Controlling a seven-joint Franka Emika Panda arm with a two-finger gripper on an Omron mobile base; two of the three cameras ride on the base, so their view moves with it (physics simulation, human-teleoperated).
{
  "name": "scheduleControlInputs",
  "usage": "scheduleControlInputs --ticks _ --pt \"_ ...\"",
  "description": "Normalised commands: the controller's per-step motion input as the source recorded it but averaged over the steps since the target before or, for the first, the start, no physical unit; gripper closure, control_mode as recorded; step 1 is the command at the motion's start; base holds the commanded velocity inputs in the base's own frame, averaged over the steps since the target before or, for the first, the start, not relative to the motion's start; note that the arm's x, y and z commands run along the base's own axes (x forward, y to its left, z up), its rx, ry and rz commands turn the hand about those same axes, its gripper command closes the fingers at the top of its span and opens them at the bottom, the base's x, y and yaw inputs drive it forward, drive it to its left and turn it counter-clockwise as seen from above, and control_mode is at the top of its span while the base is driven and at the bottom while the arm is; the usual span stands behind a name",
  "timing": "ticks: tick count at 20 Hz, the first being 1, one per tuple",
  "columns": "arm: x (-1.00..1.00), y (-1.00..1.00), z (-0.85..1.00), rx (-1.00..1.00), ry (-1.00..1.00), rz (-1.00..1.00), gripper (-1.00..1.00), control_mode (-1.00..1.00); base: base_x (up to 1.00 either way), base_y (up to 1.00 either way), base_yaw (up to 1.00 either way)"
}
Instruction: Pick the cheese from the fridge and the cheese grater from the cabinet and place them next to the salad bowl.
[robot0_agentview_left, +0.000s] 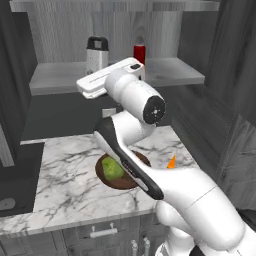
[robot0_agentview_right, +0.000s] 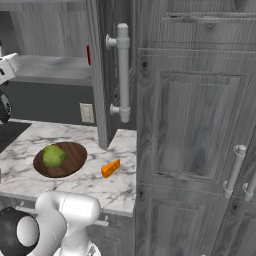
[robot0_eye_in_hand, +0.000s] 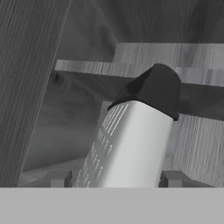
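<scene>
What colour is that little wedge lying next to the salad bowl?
Orange. The cheese shows best in the right base view, on the marble counter beside the salad bowl.

A: Shelf contents? 
B: Cheese grater (robot0_agentview_left: 97, 54) upright on the cabinet (robot0_agentview_left: 175, 72) shelf, red bottle (robot0_agentview_left: 139, 52) just right of it; the arm's hand reaches up at them.
A: Counter? 
B: Salad bowl (robot0_agentview_left: 107, 179) on marble counter (robot0_agentview_left: 60, 185); cheese (robot0_agentview_left: 172, 162) nearby to its right.
</scene>
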Motion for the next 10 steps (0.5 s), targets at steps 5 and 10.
scheduleControlInputs --ticks 5,10 --pt "-0.71 0.00 0.27 0.00 0.00 -0.14 1.00 -1.00 0.00 0.00 0.00" --pt "-0.67 0.00 0.23 0.00 0.00 -0.15 1.00 -1.00 0.00 0.00 0.00"
